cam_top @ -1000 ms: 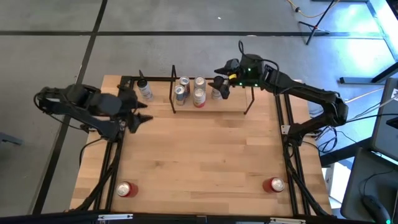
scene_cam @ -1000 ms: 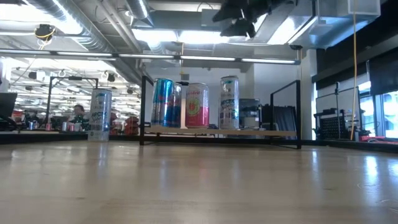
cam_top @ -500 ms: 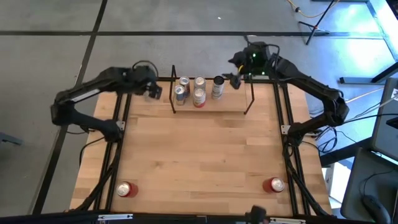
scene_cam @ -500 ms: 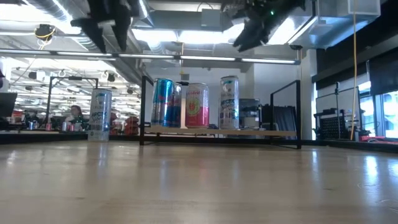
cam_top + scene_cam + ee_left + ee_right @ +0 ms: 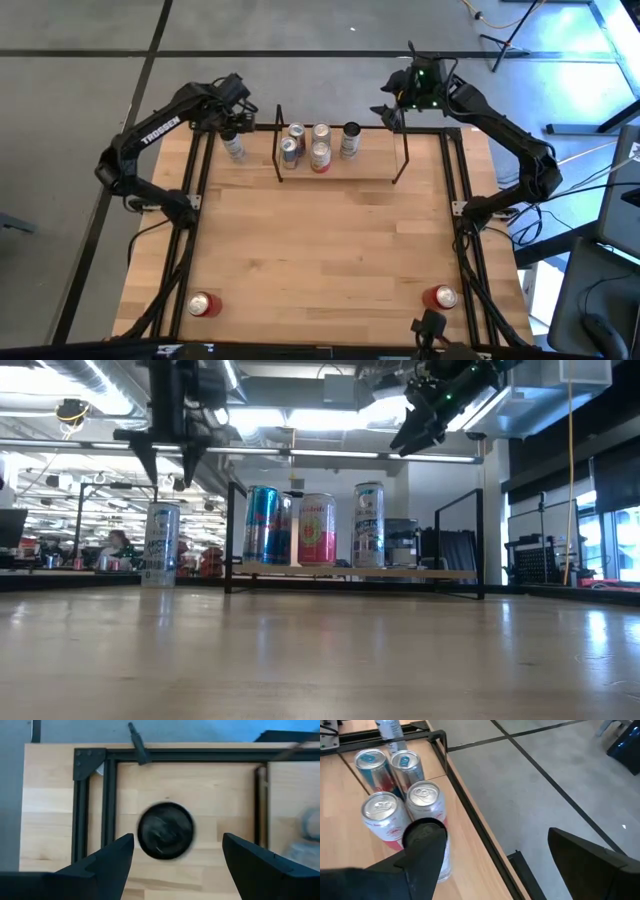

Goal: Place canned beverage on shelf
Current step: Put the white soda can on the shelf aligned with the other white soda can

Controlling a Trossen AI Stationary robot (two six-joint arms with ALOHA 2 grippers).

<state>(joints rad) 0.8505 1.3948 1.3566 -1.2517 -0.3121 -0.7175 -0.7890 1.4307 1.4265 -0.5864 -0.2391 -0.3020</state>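
1. Hanging over the table's far left corner, the left gripper point(image 5: 165, 460) points down at a slight tilt with its fingers point(image 5: 107, 862) partly open and nothing between them.
2. Directly under it stands a lone can point(image 5: 234, 147) with a white label, upright on the bare table point(image 5: 320, 250) outside the shelf's left end frame; from the left wrist camera its dark top point(image 5: 165, 830) sits between the two fingers but well below them, not touched.
3. Just right of that can is the shelf point(image 5: 400, 572), a low light-wood board with black wire frames at each end, set along the table's far edge.
4. Five cans stand upright on it: a blue one point(image 5: 262, 525) with another behind it, mostly hidden in the low view, a pink-and-white one point(image 5: 317, 530) beside them with another behind it, and a silver can point(image 5: 368, 525) a little apart to the right.
5. Above and beyond the shelf's right end hovers the right gripper point(image 5: 392, 108), raised clear of the cans, its fingers point(image 5: 590, 855) open and empty.
6. Near the front edge, two red cans stand upright, one at the left point(image 5: 203, 304) and one at the right point(image 5: 440, 297), well apart from everything else.
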